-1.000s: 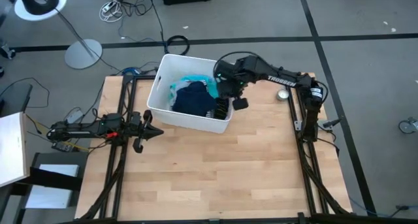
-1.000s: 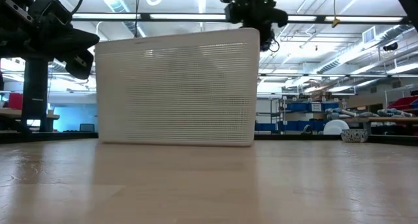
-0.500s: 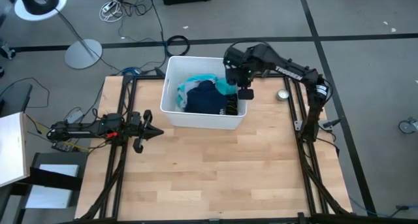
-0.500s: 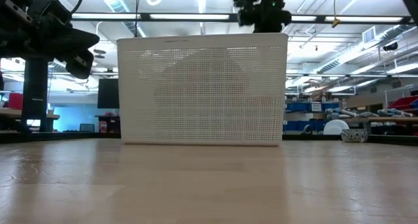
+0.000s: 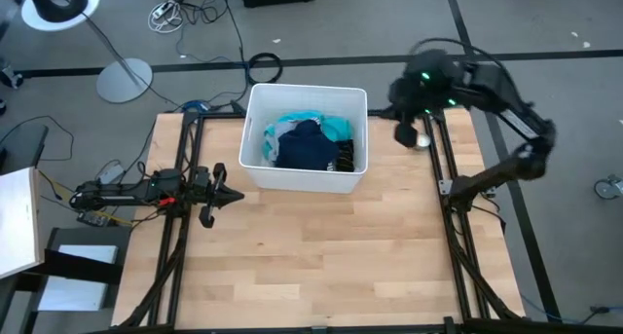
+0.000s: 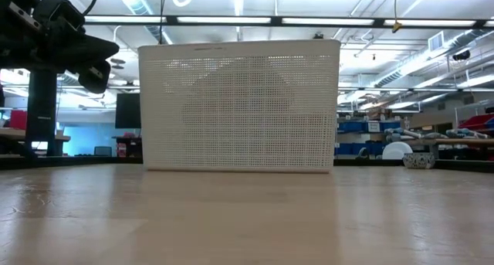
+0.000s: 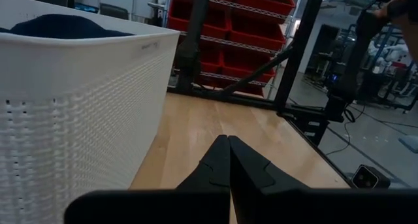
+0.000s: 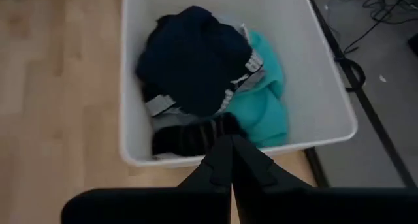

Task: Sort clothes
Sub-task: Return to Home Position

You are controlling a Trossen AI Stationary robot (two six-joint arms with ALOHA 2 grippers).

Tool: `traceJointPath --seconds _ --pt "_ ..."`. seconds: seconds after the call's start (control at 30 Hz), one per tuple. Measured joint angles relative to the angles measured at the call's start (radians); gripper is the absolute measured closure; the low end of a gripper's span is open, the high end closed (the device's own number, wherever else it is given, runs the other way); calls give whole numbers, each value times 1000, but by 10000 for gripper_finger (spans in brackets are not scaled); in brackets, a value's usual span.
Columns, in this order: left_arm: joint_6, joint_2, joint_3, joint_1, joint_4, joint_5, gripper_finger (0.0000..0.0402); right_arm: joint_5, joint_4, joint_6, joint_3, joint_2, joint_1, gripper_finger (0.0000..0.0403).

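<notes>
I've got the white bin (image 5: 305, 89) at the 12 o'clock edge of the table (image 5: 321, 256) in the overhead view, sitting square to it. In the low view the bin (image 6: 239, 103) stands flat on the wood with its perforated long wall facing the camera.

All the clothes I can see are inside the bin. The dark navy garment (image 5: 304, 147) is heaped in the middle. The teal shirt (image 5: 337, 129) lies at its 1 o'clock, toward the far right corner. A pale grey bit of cloth (image 5: 276, 131) shows at the navy garment's 10 o'clock. A dark ribbed piece (image 5: 348, 157) lies at its 3 o'clock against the right wall, and I can't tell which garment that one is.

The left gripper (image 5: 234, 195) is held well above the table's 9 o'clock side, pointing toward 3 o'clock. It is just off the bin's near left corner and not touching it. Through its wrist camera the two fingers (image 7: 212, 162) are pressed together right to the tips, with no gap and nothing between them. The bin wall runs alongside, apart from them.

The right gripper (image 5: 406, 134) is over the table's 2 o'clock corner, clear of the bin's right wall and just beside a small round object (image 5: 422, 141). From its wrist camera, which looks down on the bin, the fingers (image 8: 212, 165) meet in a point. The jaws are fully closed and hold nothing.
</notes>
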Motion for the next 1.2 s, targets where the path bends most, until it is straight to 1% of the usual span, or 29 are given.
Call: traceJointPath --seconds 0.1,0.27,0.43,0.6,0.77,0.83,0.93,1.07,1.2 --pt "3 0 0 0 0 -2 400 2 65 68 -143 -127 26 403" --pt "2 0 0 0 0 -1 400 6 236 178 -474 -349 75 403" --pt "3 0 0 0 0 -1 400 6 519 306 -860 -555 142 402" --pt "2 0 0 0 1 -1 400 15 848 407 -1206 -697 238 402" --pt "2 0 0 0 11 1 400 121 1208 470 -1513 -750 340 402" --pt "2 0 0 0 11 1 400 143 1344 486 -1612 -748 373 402" --pt "2 0 0 0 12 1 400 189 1502 496 -1736 -746 414 402" --pt "2 0 0 0 18 1 400 264 1645 499 -1850 -747 447 402" --pt "2 0 0 0 30 1 400 276 1610 502 -1862 -742 453 400"
